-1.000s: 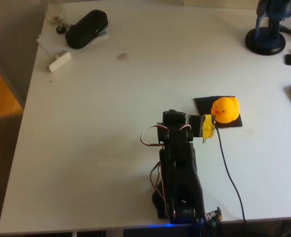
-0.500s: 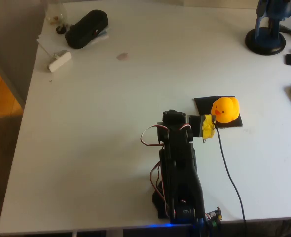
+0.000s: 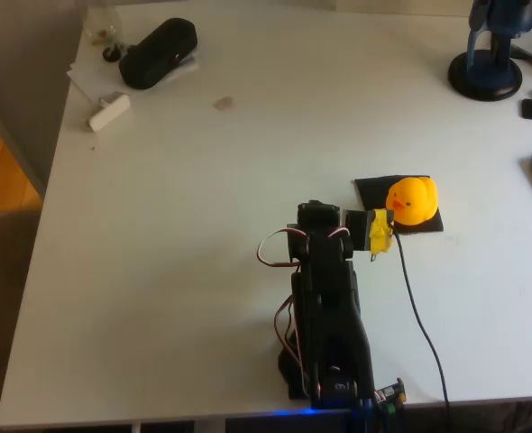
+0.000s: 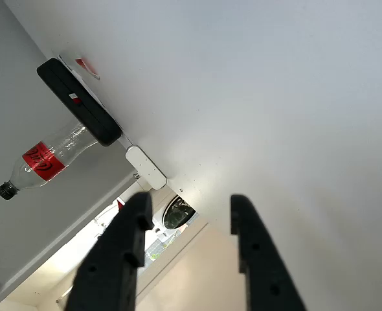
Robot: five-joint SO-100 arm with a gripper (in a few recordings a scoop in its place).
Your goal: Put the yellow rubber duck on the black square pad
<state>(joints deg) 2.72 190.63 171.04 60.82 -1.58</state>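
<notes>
At the left of my wrist view a clear plastic bottle [image 4: 41, 163] lies with a dark cap and a red label bearing white script that I cannot read. Beside it is a black oblong case [image 4: 78, 102] with a small red-and-white tag on it, and a white rectangular block [image 4: 146, 167] just below the case's lower end. In the overhead view the same black case [image 3: 158, 52] sits at the upper left of the white table [image 3: 203, 198] on pale paper, the white block [image 3: 109, 111] just below it.

The yellow rubber duck [image 3: 411, 200] is a small rounded toy, bright yellow shading to orange, its orange beak turned toward the left of the frame. It sits right of centre in the overhead view on the black square pad [image 3: 371, 190], a thin flat matte mat whose upper-left corner and lower edge show around the duck.

My gripper [image 4: 188, 223] shows in the wrist view as 2 dark fingers [image 4: 129, 246] spread well apart with bare space between them, holding nothing and touching nothing. In the overhead view the yellow-taped camera mount at my gripper's side lies just left of the duck, at the pad's lower-left edge; I cannot tell there whether it touches either. A black cable [image 3: 417, 311] runs from near that mount to the bottom edge. A dark-blue round stand base [image 3: 485, 76] is at the upper right.
</notes>
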